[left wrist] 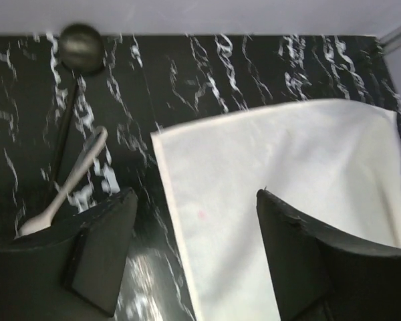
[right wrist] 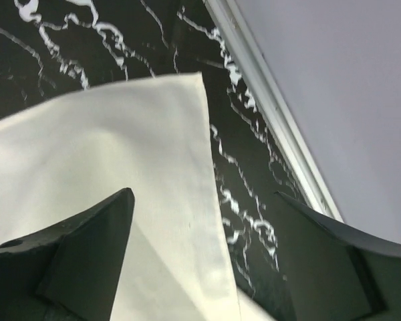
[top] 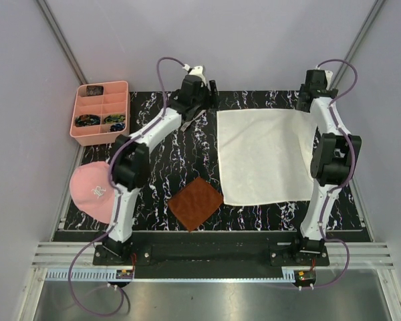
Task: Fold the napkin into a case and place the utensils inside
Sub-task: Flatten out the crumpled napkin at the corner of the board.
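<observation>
The cream-white napkin [top: 264, 157] lies spread flat on the right half of the black marbled table; no folded case shows. My left gripper [top: 202, 100] is open over the napkin's far left corner [left wrist: 274, 194], its jaws [left wrist: 195, 197] straddling the left edge. My right gripper [top: 314, 93] is open over the far right corner [right wrist: 120, 147], its jaws [right wrist: 204, 197] straddling the right edge. In the left wrist view the dark spoon [left wrist: 80, 43] and the pale grey fork [left wrist: 63, 190] lie crossed on the table, left of the napkin. Neither gripper holds anything.
A brown textured mat [top: 196, 202] lies at the front, touching the napkin's near left corner. A pink compartment tray [top: 101, 112] stands at the far left. A pink cap [top: 93, 189] lies at the left edge. The walls stand close behind both grippers.
</observation>
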Controlling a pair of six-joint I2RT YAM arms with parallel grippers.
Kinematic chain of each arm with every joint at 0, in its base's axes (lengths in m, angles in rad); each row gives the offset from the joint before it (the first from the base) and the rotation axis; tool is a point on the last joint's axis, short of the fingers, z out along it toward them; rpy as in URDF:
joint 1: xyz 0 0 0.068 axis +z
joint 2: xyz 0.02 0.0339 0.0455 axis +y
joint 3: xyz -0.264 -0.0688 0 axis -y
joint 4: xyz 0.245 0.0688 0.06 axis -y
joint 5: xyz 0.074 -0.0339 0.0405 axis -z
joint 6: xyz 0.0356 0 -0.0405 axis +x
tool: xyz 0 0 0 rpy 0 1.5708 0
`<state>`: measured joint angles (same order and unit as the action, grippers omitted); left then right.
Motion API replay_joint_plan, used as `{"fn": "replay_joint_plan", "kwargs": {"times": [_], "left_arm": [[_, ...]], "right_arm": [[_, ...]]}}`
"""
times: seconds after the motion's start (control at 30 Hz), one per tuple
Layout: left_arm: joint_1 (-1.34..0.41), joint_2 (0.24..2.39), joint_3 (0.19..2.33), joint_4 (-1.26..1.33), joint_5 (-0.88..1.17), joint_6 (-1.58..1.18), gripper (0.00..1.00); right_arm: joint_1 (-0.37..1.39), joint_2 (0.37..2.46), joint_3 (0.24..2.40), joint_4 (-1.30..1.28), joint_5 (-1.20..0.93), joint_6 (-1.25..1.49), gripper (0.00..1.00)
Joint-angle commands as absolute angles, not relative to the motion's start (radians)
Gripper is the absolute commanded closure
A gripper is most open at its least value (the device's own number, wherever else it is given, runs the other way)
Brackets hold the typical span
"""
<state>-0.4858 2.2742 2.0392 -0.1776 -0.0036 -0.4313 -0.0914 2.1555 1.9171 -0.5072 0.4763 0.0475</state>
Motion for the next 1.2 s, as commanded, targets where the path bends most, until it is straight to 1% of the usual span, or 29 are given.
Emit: {"fn": "replay_joint_plan", "kwargs": {"times": [0.0,0.03,0.07,0.1,0.17,0.23,0.3,0.37,0.4,0.47,0.5,0.53,0.57,0.63,0.67,0.7,0.73,0.77,0.83,0.93,1.0,1.1,1.17], "left_arm": [[-0.566,1.959,1.785,-0.034,0.088,-0.554,0.31],[-0.584,1.907,1.679,-0.003,0.115,-0.575,0.33],[-0.619,1.892,1.643,-0.008,0.133,-0.590,0.36],[-0.636,1.875,1.582,-0.012,0.177,-0.607,0.42],[-0.694,1.847,1.536,-0.008,0.221,-0.644,0.46],[-0.735,1.842,1.510,-0.035,0.245,-0.644,0.51],[-0.790,1.844,1.491,-0.054,0.227,-0.638,0.52],[-0.820,1.858,1.477,-0.055,0.223,-0.630,0.56],[-0.825,1.862,1.467,-0.058,0.216,-0.629,0.58],[-0.828,1.890,1.462,-0.081,0.210,-0.627,0.68],[-0.828,1.902,1.480,-0.103,0.212,-0.623,0.73],[-0.828,1.928,1.497,-0.164,0.218,-0.606,0.77],[-0.830,1.940,1.509,-0.190,0.238,-0.598,0.81],[-0.834,1.945,1.509,-0.218,0.248,-0.574,0.83],[-0.841,1.942,1.500,-0.218,0.239,-0.568,0.83],[-0.841,1.942,1.485,-0.218,0.235,-0.566,0.83],[-0.841,1.944,1.480,-0.225,0.236,-0.568,0.83],[-0.842,1.947,1.480,-0.233,0.233,-0.568,0.83],[-0.842,1.959,1.479,-0.245,0.232,-0.583,0.83],[-0.841,1.967,1.477,-0.247,0.248,-0.591,0.82],[-0.842,1.957,1.467,-0.247,0.256,-0.592,0.82],[-0.842,1.907,1.442,-0.247,0.271,-0.586,0.82],[-0.833,1.885,1.442,-0.271,0.281,-0.566,0.82]], "right_arm": [[-0.074,1.945,1.835,-0.716,0.396,0.174,0.07],[-0.074,1.924,1.775,-0.729,0.382,0.201,0.07],[-0.074,1.883,1.741,-0.732,0.370,0.218,0.07],[-0.075,1.862,1.682,-0.726,0.335,0.230,0.06],[-0.080,1.818,1.626,-0.692,0.331,0.230,0.07],[-0.092,1.809,1.611,-0.689,0.325,0.244,0.07],[-0.132,1.816,1.640,-0.667,0.258,0.264,0.10],[-0.161,1.848,1.666,-0.629,0.189,0.278,0.13],[-0.187,1.862,1.707,-0.626,0.183,0.290,0.19],[-0.210,1.910,1.739,-0.592,0.157,0.296,0.28],[-0.233,1.923,1.756,-0.577,0.146,0.299,0.41],[-0.244,1.959,1.769,-0.563,0.141,0.304,0.46],[-0.255,1.980,1.785,-0.549,0.121,0.304,0.47],[-0.274,2.043,1.842,-0.538,0.115,0.307,0.48],[-0.279,2.066,1.864,-0.537,0.112,0.314,0.54],[-0.282,2.088,1.906,-0.537,0.101,0.318,0.56],[-0.285,2.129,1.926,-0.538,0.091,0.319,0.62],[-0.285,2.146,1.945,-0.538,0.063,0.316,0.63],[-0.285,2.195,1.980,-0.537,0.035,0.319,0.63],[-0.285,2.250,2.005,-0.535,0.005,0.342,0.60],[-0.285,2.279,2.023,-0.532,-0.052,0.357,0.61],[-0.285,2.319,2.036,-0.531,-0.063,0.371,0.76],[-0.285,2.342,2.039,-0.532,-0.063,0.382,0.78]]}}
